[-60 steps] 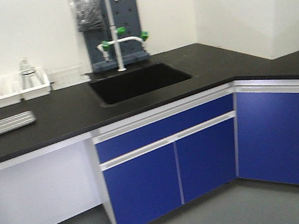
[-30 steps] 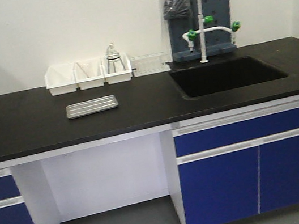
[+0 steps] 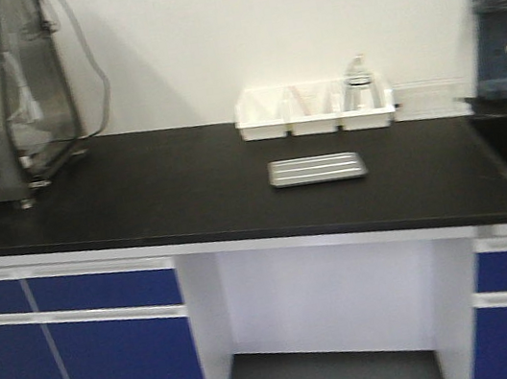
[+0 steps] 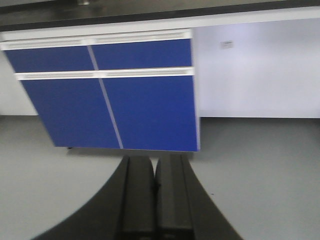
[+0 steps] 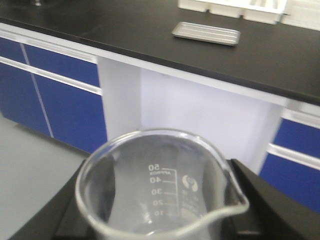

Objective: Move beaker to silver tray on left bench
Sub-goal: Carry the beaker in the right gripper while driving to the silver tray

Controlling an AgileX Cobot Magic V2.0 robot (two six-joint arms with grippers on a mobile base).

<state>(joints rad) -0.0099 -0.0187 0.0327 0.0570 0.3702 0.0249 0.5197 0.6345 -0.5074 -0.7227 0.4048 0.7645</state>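
The counter (image 3: pixel 186 191) is finished in matt black, and the cabinet fronts (image 3: pixel 116 358) are coloured deep blue and edged with white strips. The silver tray (image 3: pixel 316 169) is ridged shiny grey, and the bins (image 3: pixel 313 111) are white. The beaker (image 5: pixel 160 200) is colourless glass printed with white graduations.

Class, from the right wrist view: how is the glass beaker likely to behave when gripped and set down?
The beaker is thin clear glass: probably fragile and slippery. It looks empty, so likely light. Its round wall suggests it would roll if tipped.
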